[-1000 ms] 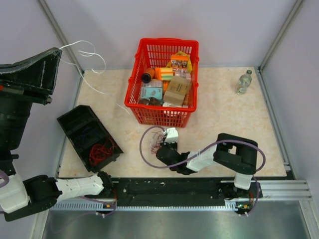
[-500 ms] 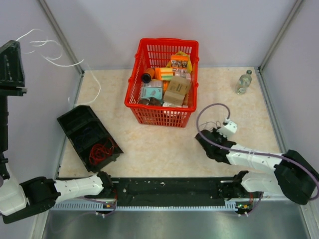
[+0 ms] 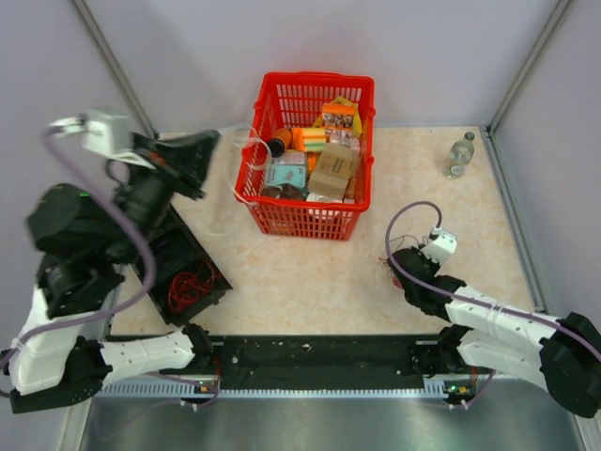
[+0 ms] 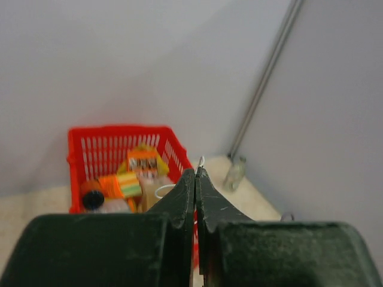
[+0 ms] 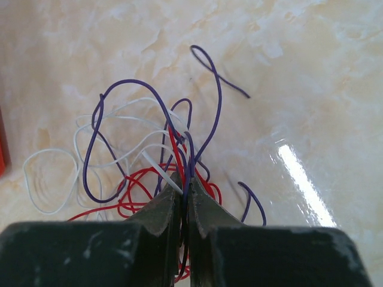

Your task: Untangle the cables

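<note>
The cables [image 5: 137,143] are thin purple, white and red wires in a loose tangle on the beige table. My right gripper [image 5: 185,178] is shut on a bundle of these strands, low over the table. From above, that gripper [image 3: 392,269] lies right of centre with a bit of red wire [image 3: 384,267] at its tip. My left gripper [image 4: 195,172] is shut on a thin white cable [image 4: 201,161] that pokes out past its tips. It hangs raised at the back left [image 3: 212,141], and the white cable [image 3: 244,150] loops toward the basket's left side.
A red basket [image 3: 315,79] full of packaged goods stands at the back centre. A black open box [image 3: 150,235] holding red wires [image 3: 192,282] lies at the left. A small clear bottle [image 3: 459,155] stands at the back right. Grey walls enclose the table.
The left arm swung from the far left toward the basket, carrying the white cable. The right arm moved from the centre to the right with the tangle and closed fully.
</note>
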